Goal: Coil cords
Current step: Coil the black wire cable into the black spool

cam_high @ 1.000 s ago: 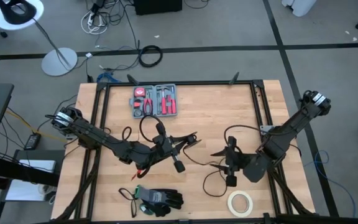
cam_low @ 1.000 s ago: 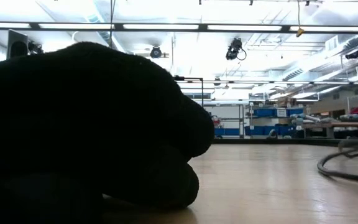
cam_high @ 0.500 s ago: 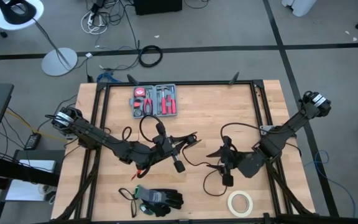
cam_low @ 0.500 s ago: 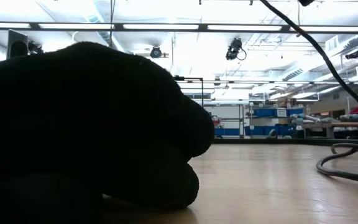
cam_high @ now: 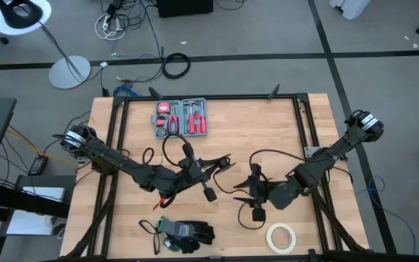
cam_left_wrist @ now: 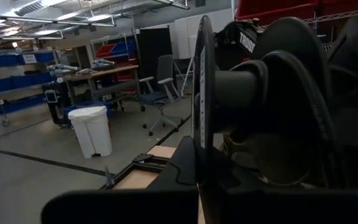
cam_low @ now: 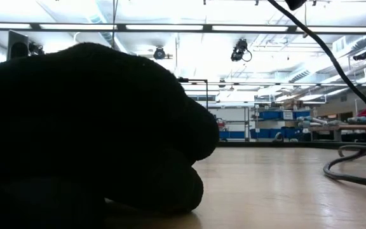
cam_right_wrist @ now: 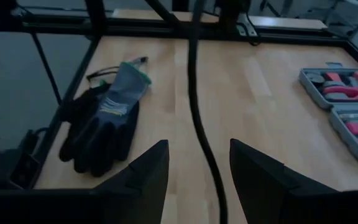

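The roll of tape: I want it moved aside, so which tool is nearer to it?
Right. The right tool hangs just up-table from the roll of tape; the left tool sits farther off, toward the table's middle.

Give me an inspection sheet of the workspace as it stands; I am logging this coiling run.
Surface: wooden table with a black frame.
Job's things: black cord in loose loops near the right gripper; a run passes between its fingers.
Clutter: tool case, black gloves, tape roll.
Grippers: left gripper mid-table; right gripper open around the cord.
Cables: cable ring and loose wires on the floor.
Surroundings: lamp base, shelving, chair.
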You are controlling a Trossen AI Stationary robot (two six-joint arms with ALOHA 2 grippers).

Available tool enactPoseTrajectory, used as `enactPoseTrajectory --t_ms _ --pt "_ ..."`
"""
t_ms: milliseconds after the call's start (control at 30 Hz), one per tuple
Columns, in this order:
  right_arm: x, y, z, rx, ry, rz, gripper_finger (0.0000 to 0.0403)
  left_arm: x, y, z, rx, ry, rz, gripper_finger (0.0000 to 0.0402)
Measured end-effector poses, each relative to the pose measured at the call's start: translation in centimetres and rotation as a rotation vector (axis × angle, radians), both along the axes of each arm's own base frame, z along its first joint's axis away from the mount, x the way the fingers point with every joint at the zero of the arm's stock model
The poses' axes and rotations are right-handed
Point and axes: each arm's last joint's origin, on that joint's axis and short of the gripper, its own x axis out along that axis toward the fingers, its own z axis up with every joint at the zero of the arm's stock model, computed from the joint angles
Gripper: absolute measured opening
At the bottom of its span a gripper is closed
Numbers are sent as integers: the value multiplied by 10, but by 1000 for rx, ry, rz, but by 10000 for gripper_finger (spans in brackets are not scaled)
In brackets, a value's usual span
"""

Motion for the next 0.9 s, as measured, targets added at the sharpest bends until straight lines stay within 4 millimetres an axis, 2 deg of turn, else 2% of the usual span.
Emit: enactPoseTrajectory --t_ms 467,900 --pt "8 -7 -5 -19 15 -29 156 0 0 1 -2 -7 0 0" --pt "9 -11 -6 -22 35 -27 98 0 0 2 -5 -17 1 0"
